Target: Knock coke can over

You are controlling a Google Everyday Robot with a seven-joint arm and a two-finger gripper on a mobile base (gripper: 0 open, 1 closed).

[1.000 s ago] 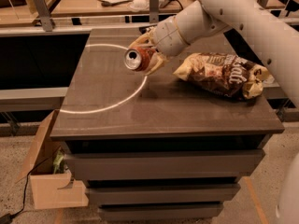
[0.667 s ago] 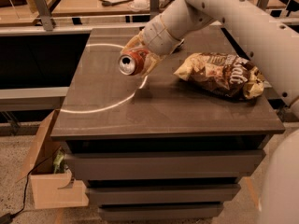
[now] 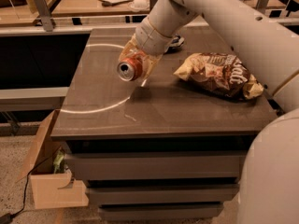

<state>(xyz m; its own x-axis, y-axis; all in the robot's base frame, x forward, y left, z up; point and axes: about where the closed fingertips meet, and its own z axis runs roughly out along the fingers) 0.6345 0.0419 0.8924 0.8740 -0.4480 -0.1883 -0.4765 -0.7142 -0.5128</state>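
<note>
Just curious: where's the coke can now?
In the camera view, the coke can is tipped in the gripper over the table, left of the chip bag.

A single camera looks down, fairly near, over the front edge of the dark grey table (image 3: 163, 113); the gripper (image 3: 140, 64) clasps the red aluminium coke can (image 3: 128, 69) above its left half.

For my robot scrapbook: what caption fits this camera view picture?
The gripper holds the coke can tipped sideways over the table, chip bag lying nearby.
</note>
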